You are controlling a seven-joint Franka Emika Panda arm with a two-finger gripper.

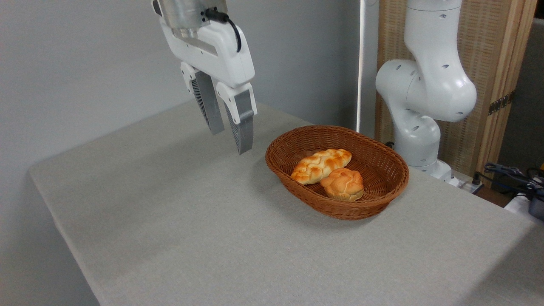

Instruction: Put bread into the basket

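Bread, an elongated braided loaf with golden-orange crust and pale sides (pixel 321 165), is lying inside the oval brown woven wicker basket (pixel 384 193), angled across its floor. A small round knotted bun (pixel 343 183) is sitting just beside it, touching its lower right side. The white gripper with grey ribbed fingers (pixel 228 134) is hanging above the grey cloth-covered table (pixel 178 221), left of the basket, its jaws spread apart and holding nothing. The white arm's base (pixel 420 106) is standing behind the basket.
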